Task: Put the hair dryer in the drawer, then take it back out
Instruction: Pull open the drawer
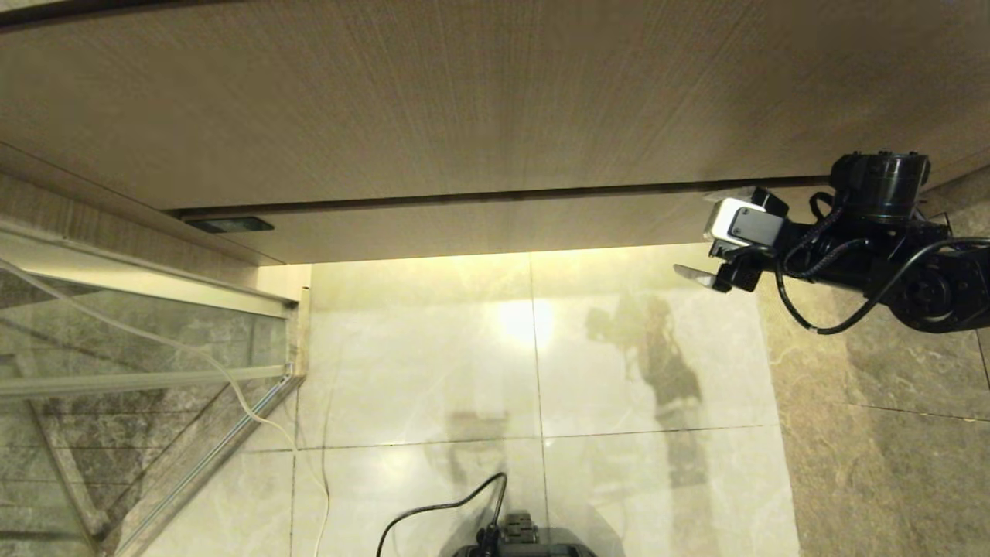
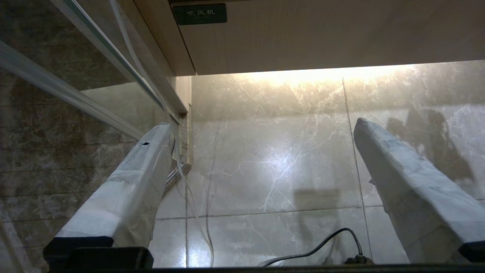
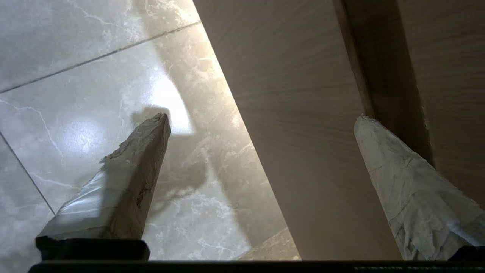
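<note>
right gripper (image 1: 708, 263): jaws apart, nothing between, at right end of the drawer (image 1: 495, 224) front; in r wrist view one finger (image 3: 409, 189) lies by the dark gap above the front, other over the floor (image 1: 541, 371). left gripper (image 2: 261, 151): jaws apart, empty, seen in l wrist view only, aimed at floor. l wrist view alone shows print on the dark label (image 2: 199, 13) at drawer's left end. drawer: shut, beige wood grain, flat front, under a taller wood panel (image 1: 464, 93). hair dryer: not seen. glossy marble tile floor w/ light glare; glass panel (image 1: 116, 348) at left; black cable (image 1: 441, 510) near base.
</note>
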`<state>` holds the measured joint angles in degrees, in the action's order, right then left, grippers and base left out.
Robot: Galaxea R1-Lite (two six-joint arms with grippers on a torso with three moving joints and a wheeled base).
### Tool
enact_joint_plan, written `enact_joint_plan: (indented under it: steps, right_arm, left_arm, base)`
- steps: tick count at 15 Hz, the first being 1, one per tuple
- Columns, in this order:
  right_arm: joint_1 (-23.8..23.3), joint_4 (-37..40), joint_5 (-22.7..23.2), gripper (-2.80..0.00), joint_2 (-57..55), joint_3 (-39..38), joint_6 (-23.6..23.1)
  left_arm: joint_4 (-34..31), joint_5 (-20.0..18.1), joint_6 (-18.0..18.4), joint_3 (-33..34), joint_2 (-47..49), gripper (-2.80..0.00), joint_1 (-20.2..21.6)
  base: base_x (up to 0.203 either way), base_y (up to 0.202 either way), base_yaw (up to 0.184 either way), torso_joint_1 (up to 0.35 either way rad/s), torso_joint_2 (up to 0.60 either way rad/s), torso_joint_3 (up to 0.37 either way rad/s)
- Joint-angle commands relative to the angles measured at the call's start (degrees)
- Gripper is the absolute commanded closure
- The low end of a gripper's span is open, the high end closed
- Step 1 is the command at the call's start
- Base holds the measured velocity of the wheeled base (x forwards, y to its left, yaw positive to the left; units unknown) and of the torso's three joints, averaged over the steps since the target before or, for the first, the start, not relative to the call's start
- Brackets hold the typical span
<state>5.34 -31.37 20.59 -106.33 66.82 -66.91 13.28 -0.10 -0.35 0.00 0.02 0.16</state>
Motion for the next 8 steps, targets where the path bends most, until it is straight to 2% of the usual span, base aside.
enact_joint_plan:
  steps: [1,8]
  right_arm:
    - [0.1,-0.2,0.2,-2.8,0.9,-0.5,-0.4]
    - [0.7,-0.1,0.1,-2.8,0.7,0.1,-0.2]
  left_arm:
    - [0.1,0.0,-0.1,2.3,0.0,-2.8,0.0]
    - [0.1,0.0,0.0,2.3,0.0,-2.8,0.0]
  base:
    - [0.0,0.0,0.0,0.0,0.0,0.0]
    - [0.0,0.0,0.0,0.0,0.0,0.0]
